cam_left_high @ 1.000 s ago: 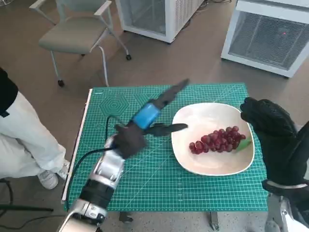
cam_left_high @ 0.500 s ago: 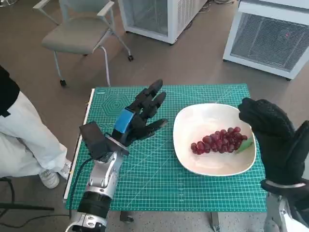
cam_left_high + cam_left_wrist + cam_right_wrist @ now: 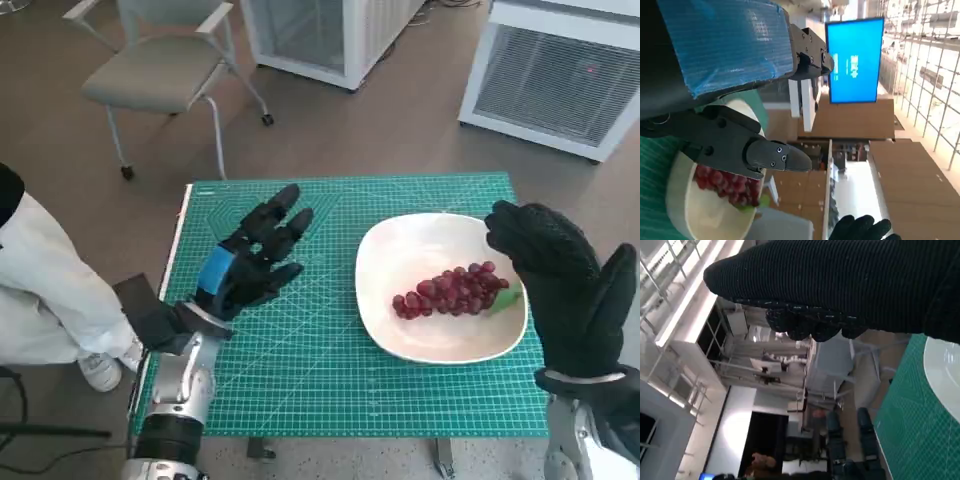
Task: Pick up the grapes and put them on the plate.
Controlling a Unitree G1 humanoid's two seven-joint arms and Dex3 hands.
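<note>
Grapes: your bunch of red grapes (image 3: 452, 289) lies inside the plate (image 3: 400, 330), toward its right half, with a green leaf (image 3: 505, 298) at the bunch's right end. The left wrist view shows the grapes (image 3: 727, 184) in the plate (image 3: 680, 200) too, partly behind a black finger.

Plate: you have a white plate with rounded corners on the right half of the green cutting mat (image 3: 300, 370). Its right edge is partly covered by the gloved hand.

Left hand: your left hand (image 3: 250, 262) is above the left part of the mat, well apart from the plate. Its fingers (image 3: 283, 215) are spread and point toward the far right. It holds nothing. Blue tape (image 3: 215, 272) covers its back.

Right hand: your right hand (image 3: 558, 280) in the black glove is raised at the right edge of the plate, near the leaf end of the bunch. Its fingers are apart and nothing is in it. It does not touch the plate.

Table: the mat covers a small table, with a pale strip (image 3: 160, 300) along its left side.

Surroundings: you have a grey chair (image 3: 160, 70) on the floor at the far left, white cabinets with vents (image 3: 560, 75) at the far side, and a person's leg in white trousers (image 3: 50, 300) with a white shoe (image 3: 105, 368) just left of the table.
</note>
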